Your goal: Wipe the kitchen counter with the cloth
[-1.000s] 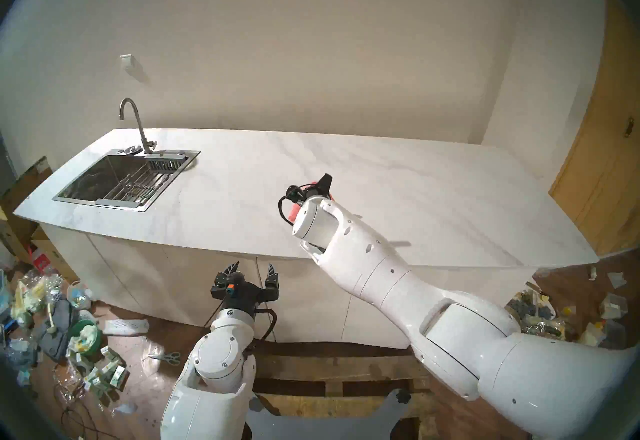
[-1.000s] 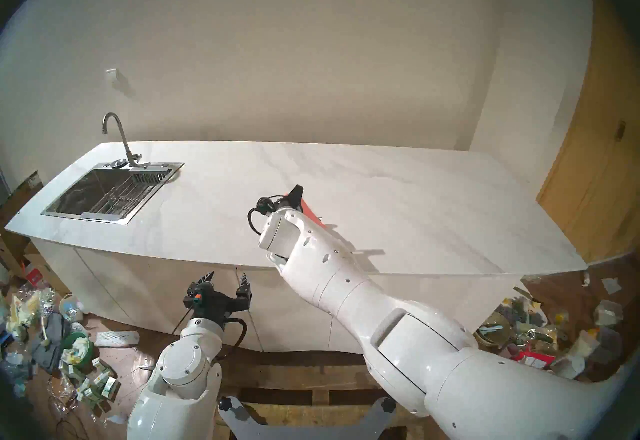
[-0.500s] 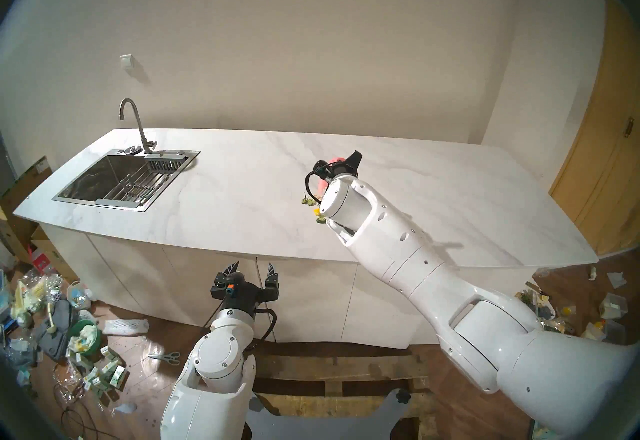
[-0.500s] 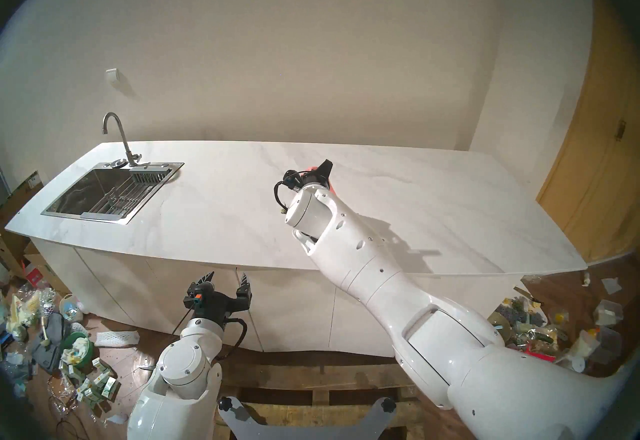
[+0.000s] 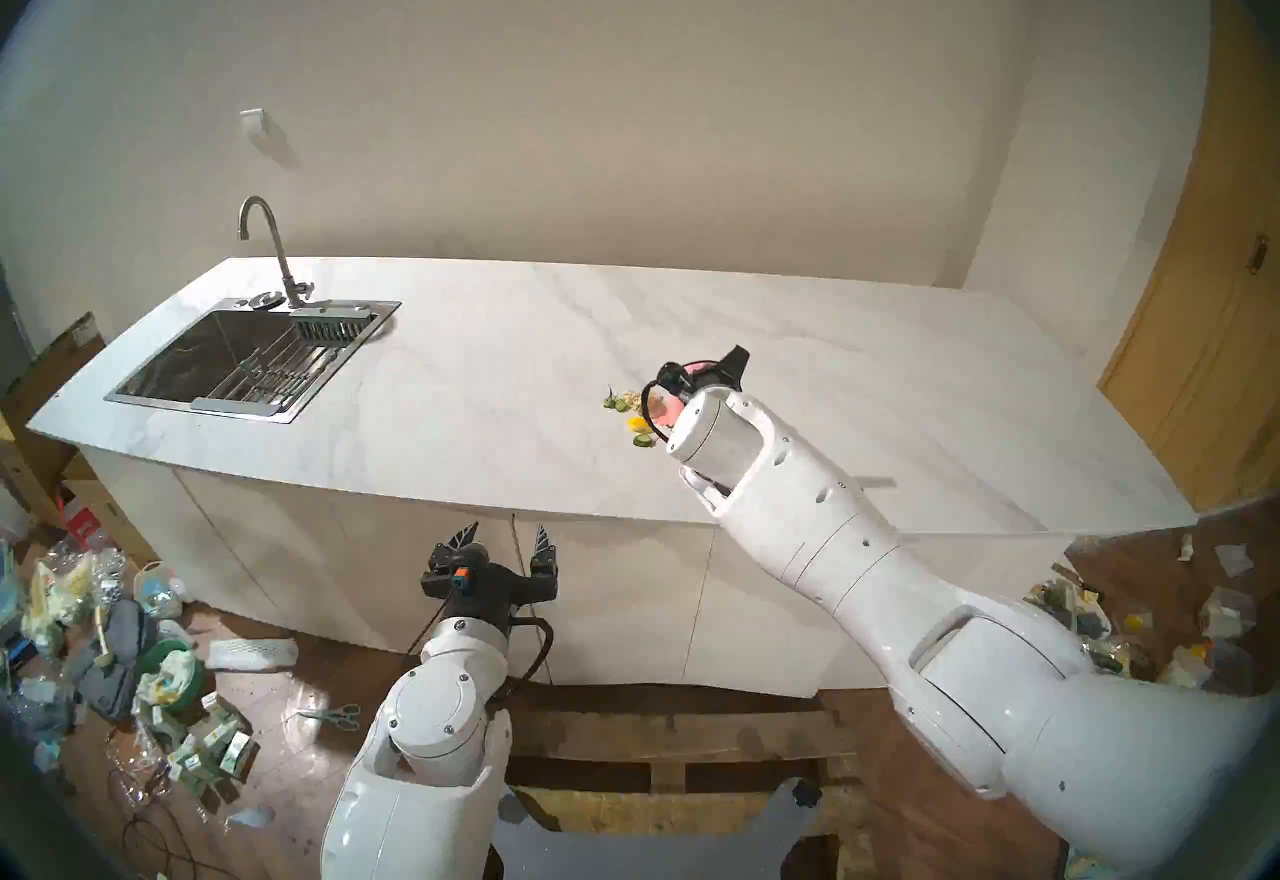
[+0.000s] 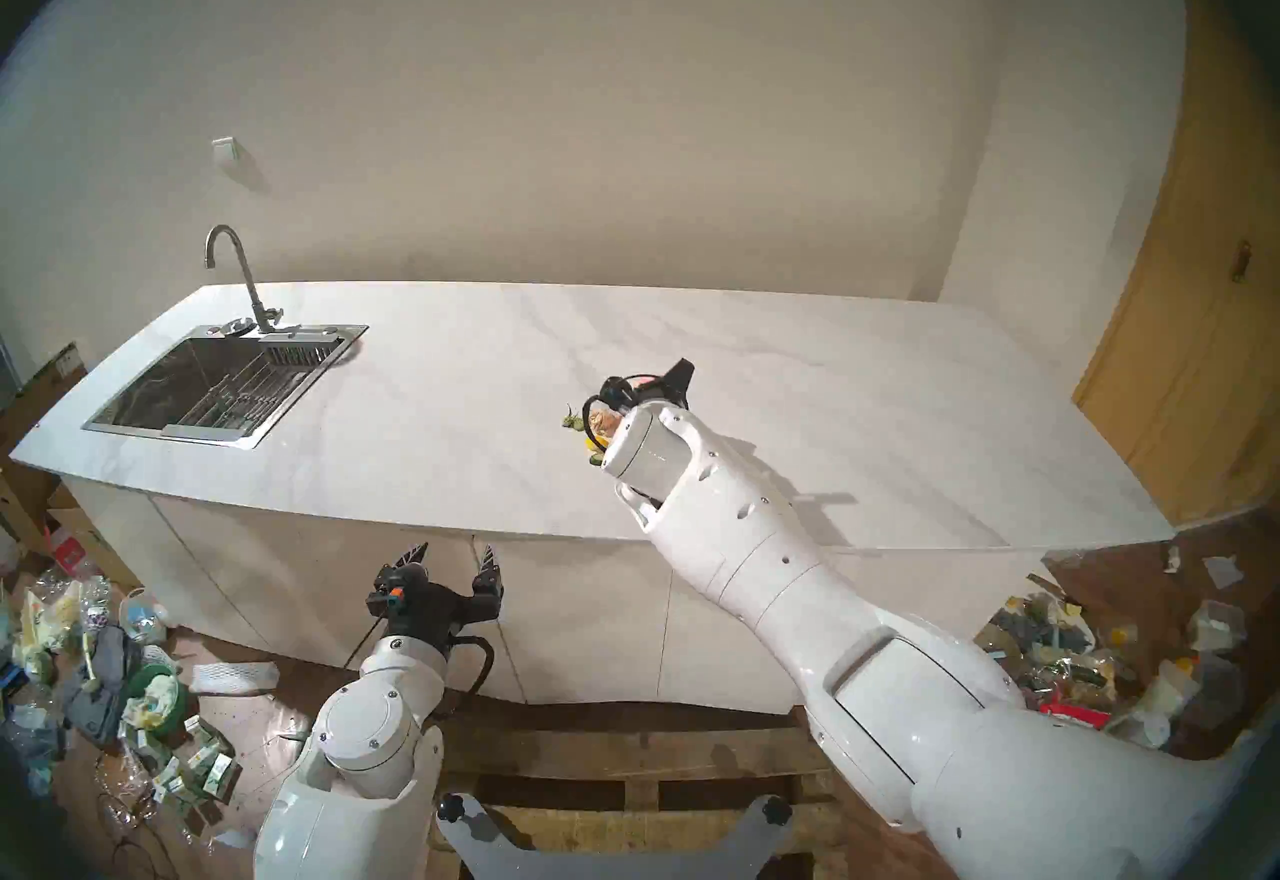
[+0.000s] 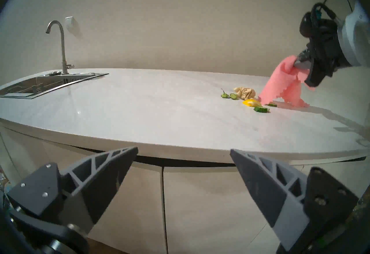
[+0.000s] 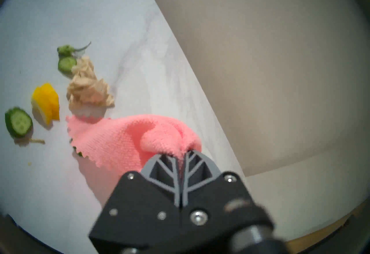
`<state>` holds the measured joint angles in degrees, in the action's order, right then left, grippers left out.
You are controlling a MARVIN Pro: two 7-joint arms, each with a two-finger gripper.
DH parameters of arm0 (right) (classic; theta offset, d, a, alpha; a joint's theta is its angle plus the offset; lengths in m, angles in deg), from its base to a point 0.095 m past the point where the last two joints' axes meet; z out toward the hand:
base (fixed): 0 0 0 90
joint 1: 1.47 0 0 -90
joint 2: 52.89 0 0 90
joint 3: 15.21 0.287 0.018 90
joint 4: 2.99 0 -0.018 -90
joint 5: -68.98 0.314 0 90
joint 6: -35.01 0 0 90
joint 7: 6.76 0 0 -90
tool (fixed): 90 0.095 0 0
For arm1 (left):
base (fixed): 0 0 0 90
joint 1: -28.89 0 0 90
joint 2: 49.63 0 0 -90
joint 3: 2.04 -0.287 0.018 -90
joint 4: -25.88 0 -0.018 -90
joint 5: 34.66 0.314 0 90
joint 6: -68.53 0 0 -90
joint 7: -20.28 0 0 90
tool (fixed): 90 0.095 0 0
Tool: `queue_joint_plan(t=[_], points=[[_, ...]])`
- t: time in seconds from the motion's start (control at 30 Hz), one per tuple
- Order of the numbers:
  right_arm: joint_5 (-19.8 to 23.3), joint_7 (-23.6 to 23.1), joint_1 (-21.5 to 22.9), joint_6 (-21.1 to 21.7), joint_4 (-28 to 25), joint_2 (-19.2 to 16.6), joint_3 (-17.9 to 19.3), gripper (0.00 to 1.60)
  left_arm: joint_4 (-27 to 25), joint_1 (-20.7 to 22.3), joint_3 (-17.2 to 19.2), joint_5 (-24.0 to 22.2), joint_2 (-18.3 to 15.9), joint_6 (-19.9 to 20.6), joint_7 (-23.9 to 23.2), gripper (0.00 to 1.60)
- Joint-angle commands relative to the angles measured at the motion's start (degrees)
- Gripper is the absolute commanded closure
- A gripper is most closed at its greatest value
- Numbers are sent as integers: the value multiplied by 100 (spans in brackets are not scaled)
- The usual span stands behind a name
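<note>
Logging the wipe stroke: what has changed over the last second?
The right end effector, shut on the cloth throughout, swung from mid-counter rightward, uncovering the food scraps. The cloth's edge now trails beside them. The left end effector stayed open just off the kitchen counter's front edge.

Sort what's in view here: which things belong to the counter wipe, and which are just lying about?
Job:
- pink cloth, pinched in right gripper
- kitchen counter
- scraps beside the cloth: cucumber slice, yellow wedge, beige paper wad

Lying about:
- sink, faucet
- left gripper, open
- floor clutter
</note>
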<state>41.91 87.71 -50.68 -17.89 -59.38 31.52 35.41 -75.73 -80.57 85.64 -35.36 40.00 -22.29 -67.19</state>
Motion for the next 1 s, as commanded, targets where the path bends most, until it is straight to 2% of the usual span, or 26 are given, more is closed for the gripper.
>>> queue_joint_plan(t=[0.0, 0.1, 0.33, 0.7, 0.97], points=[[-28, 34, 309, -265, 700, 255, -76, 160, -169, 22, -14, -12, -13, -29, -37, 0], [-41, -16, 413, -454, 1069, 419, -194, 160, -165, 24, -14, -11, -13, -30, -35, 0], [-69, -19, 423, -642, 1370, 797, -450, 160, -150, 33, -15, -7, -10, -35, -26, 0], [-71, -133, 642, -777, 1687, 1387, -745, 160, -140, 38, -16, -6, -9, -38, -21, 0], [-89, -476, 810, -917, 1714, 1636, -983, 160, -135, 41, -17, -5, -8, -38, -19, 0]])
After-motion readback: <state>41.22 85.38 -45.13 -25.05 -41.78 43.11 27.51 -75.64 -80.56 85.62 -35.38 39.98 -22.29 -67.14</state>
